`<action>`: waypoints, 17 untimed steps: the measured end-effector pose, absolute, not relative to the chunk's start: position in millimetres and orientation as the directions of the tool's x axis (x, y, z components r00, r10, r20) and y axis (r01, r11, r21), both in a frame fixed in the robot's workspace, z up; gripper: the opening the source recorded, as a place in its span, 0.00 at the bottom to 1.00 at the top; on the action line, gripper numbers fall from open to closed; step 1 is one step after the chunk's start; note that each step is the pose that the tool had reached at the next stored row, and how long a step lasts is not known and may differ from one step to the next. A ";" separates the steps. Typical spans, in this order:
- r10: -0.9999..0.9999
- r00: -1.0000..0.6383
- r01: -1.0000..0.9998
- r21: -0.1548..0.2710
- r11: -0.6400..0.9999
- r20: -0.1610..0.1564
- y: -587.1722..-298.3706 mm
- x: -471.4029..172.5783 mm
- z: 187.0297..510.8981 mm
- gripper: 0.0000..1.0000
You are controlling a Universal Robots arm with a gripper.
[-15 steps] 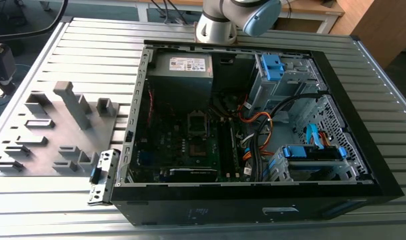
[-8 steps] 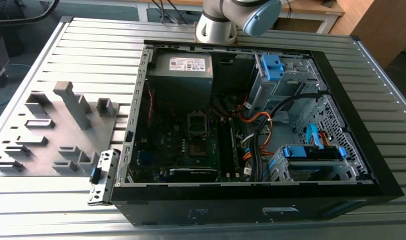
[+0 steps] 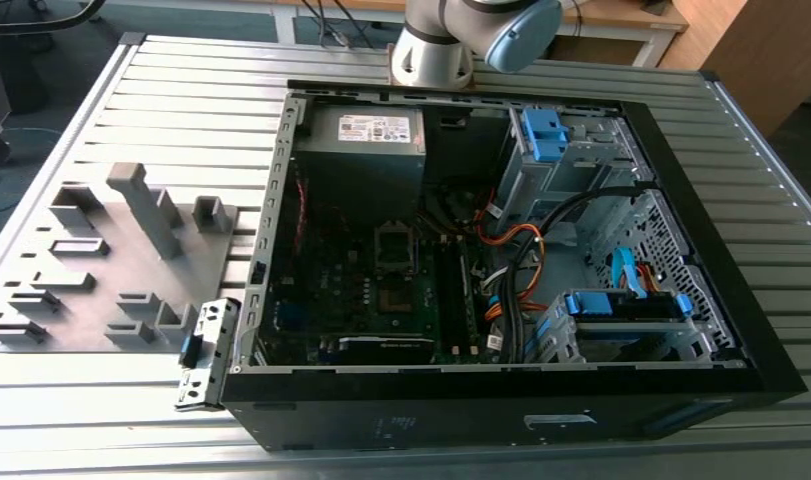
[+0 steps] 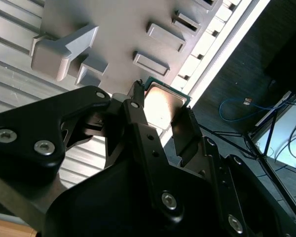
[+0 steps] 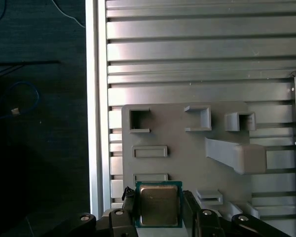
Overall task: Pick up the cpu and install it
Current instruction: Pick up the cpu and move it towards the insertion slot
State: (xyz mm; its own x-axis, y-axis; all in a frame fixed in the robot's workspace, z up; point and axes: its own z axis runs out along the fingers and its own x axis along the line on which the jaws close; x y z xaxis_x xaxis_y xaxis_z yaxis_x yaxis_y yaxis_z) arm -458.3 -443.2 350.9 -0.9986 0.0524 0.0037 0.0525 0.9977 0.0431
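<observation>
The cpu point(image 5: 158, 203), a small square chip with a silver-grey top and a thin dark rim, sits between my gripper's point(image 5: 159, 210) two black fingers point(image 5: 128, 206), which press on its opposite edges. In the second wrist view the cpu point(image 4: 163, 101) is likewise clamped in the gripper point(image 4: 161, 116). It hangs above the near edge of a grey fixture plate point(image 5: 187, 148) with raised holders. In the exterior view the open computer case point(image 3: 725, 330) lies on the table, with the black socket frame point(image 3: 394, 250) on its motherboard.
The fixture plate point(image 3: 112, 260) lies on the ribbed metal table point(image 3: 192, 110) at the exterior view's left of the case. The arm's base point(image 3: 432, 50) stands behind the case. Cables, blue drive cages point(image 3: 545, 140) and a grey power supply point(image 3: 365, 135) crowd the case. Beyond the table edge point(image 5: 91, 98) is dark floor.
</observation>
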 end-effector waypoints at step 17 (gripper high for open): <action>0.052 -0.999 0.052 0.043 0.998 0.004 -443.3 -457.6 354.7 0.47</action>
State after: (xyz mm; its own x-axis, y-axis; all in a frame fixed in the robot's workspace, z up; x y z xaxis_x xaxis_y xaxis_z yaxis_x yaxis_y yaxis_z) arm -457.6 -443.3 354.7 -0.9986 0.0523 0.0040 0.0524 0.9977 0.0429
